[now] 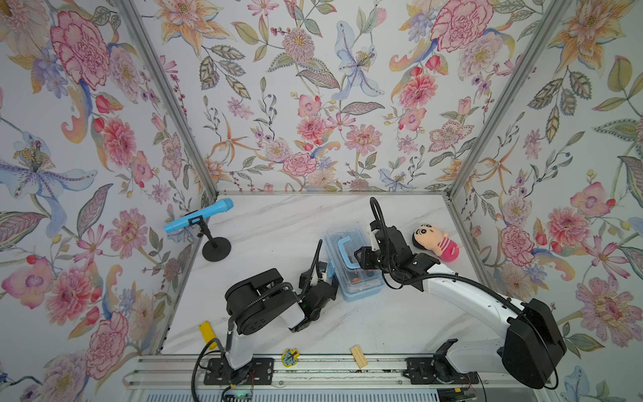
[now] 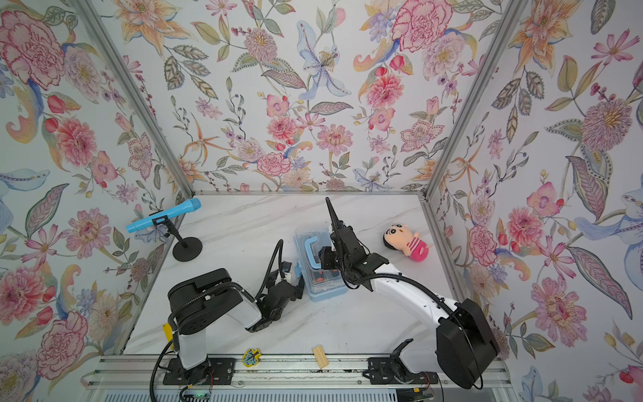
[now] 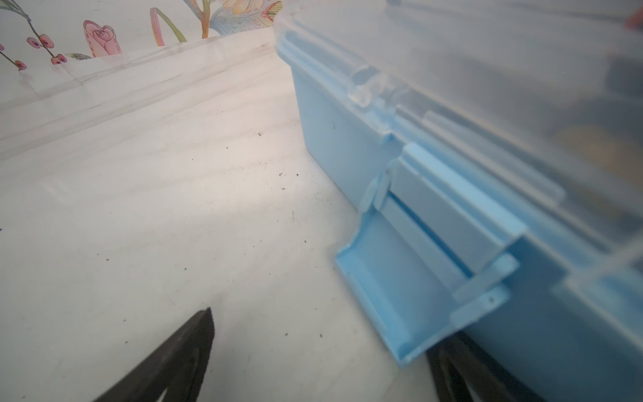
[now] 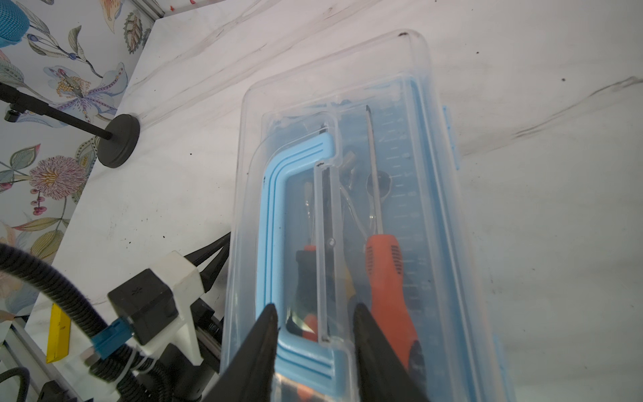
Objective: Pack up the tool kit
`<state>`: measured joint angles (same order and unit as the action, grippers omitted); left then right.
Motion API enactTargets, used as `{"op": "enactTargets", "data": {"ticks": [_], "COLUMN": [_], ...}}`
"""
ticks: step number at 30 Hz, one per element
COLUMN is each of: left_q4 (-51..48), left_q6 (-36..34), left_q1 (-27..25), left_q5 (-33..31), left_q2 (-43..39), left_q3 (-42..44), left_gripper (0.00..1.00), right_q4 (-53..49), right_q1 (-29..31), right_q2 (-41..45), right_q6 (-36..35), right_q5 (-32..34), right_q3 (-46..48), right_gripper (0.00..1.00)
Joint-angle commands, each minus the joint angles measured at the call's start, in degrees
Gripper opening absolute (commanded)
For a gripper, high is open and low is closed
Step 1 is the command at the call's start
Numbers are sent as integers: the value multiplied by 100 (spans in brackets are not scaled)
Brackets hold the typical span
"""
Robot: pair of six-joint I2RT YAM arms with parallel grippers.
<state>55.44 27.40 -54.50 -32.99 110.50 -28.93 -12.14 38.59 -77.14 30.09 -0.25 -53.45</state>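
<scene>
While my left fingers (image 3: 181,362) gape beside the hanging blue plastic latch (image 3: 410,278), at nine o'clock of the pale-blue plastic toolbox (image 1: 363,283) central on the white bench (image 1: 278,226), orange-handled screwdrivers (image 4: 384,271) lie under its shut clear lid (image 4: 417,104). My right fingers (image 4: 257,348) stand part-open astride the blue handle (image 4: 275,215). Only latching remains, I judge.

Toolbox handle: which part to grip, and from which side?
I'd grip the handle by its long bar, from above, fingers across its narrow width. It lies flat on the clear lid, so only a top-down approach gets at it, and the opening inside the U leaves room for one finger. The right end effector straddles a corner of it, jaws apart.
</scene>
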Motion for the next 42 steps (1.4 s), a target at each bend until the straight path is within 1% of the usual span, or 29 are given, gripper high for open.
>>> {"op": "enactTargets", "data": {"ticks": [1,5,24,33,42], "left_q4": [129,66,-284,-410,-668], "left_q6": [-129,-147,-59,-103,91], "left_q1": [117,124,124,124,125], "left_q5": [8,-36,-122,-144,-65], "left_q2": [-61,-139,-1026,-1280,-1532], "left_q3": [-1,-25,285,300,235], "left_gripper": [96,96,95,95,94], "right_q4": [37,37,37,28,35], "right_q1": [7,41,140,158,168], "right_q2": [-86,-64,-22,-7,-18], "right_q6": [71,74,76,81,76], "right_q5": [-10,-1,14,37,0], "right_q3": [-1,-25,-7,-9,-6], "right_gripper": [38,37,37,36,36]}}
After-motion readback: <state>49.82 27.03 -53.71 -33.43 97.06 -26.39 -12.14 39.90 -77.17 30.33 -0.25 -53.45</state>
